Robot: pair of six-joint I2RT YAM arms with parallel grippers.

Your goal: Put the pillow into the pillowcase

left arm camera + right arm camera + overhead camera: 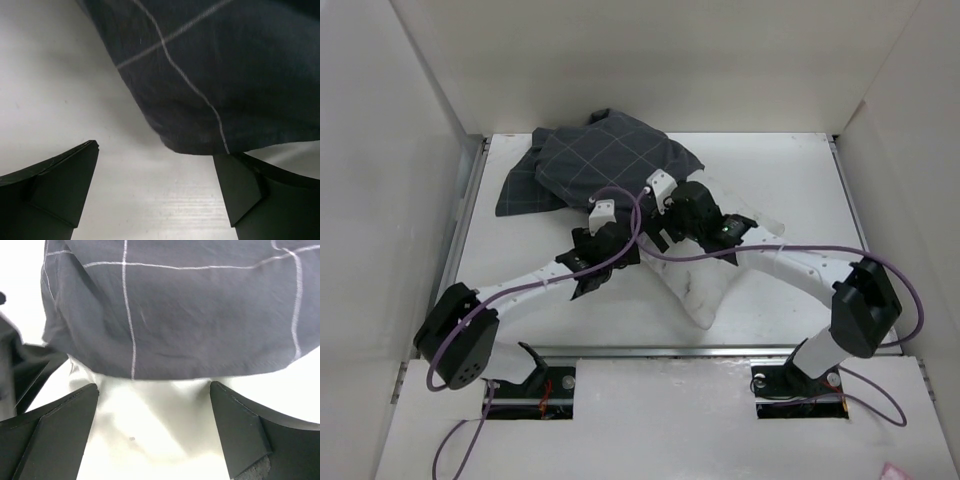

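Soft off-white pillow [705, 290] lies on the table [800, 180], its far end covered by the limp charcoal pillowcase [605, 160]. Left claw [156, 152] and right claw [153, 386] gape empty beside its hem, likely the best edge to pinch.

A white counter [800, 180] fills the middle of the space. Plain white panels close it in on three sides: a back wall [660, 60], a left wall [380, 200] and a right wall [910, 180]. A thin metal strip [720, 351] runs along its near edge, and in front of it lies a white board [660, 420]. The light is soft and even.
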